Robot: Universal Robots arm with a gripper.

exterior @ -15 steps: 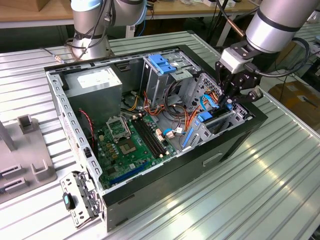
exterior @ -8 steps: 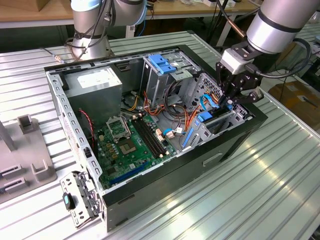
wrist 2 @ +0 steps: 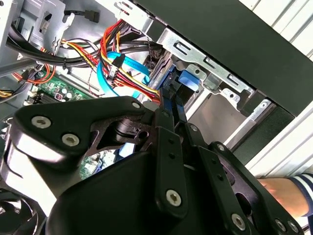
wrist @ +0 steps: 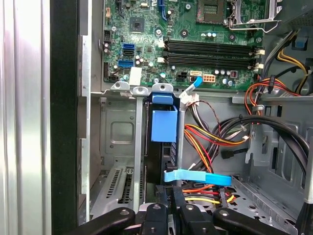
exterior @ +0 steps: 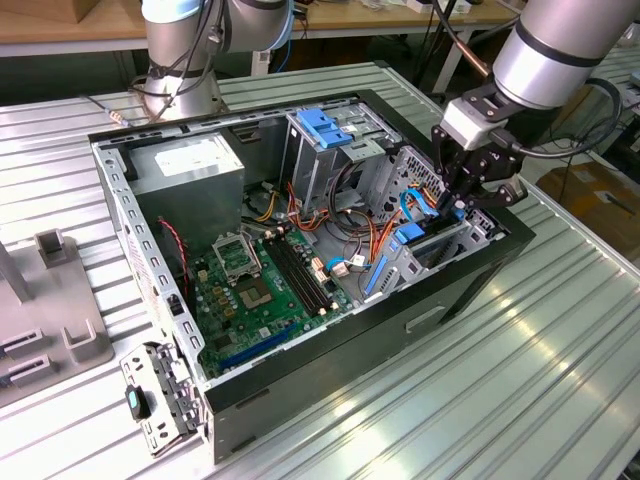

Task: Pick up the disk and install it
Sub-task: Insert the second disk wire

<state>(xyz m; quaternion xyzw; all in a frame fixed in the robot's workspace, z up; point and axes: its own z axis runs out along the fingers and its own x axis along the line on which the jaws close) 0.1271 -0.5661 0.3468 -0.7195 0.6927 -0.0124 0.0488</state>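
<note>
Gripper (exterior: 462, 200) lowered into drive cage (exterior: 440, 245) at computer case (exterior: 300, 250) corner on exterior view's right. Fingers (wrist: 172, 205) clenched narrow on disk (wrist: 164, 142), seated on edge in cage slot, directly beneath claw, blue frame tab showing.

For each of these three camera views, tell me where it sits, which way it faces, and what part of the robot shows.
Exterior view: off the arm, above the table, looking down into the open computer case; arm and gripper at the drive bay.
First wrist view: on the arm, looking down past the gripper at the disk in its bay, motherboard beyond.
Second wrist view: on the arm, close behind the gripper linkage, facing the bay and cables.
Shared: both wrist views show the disk's blue frame.
</note>
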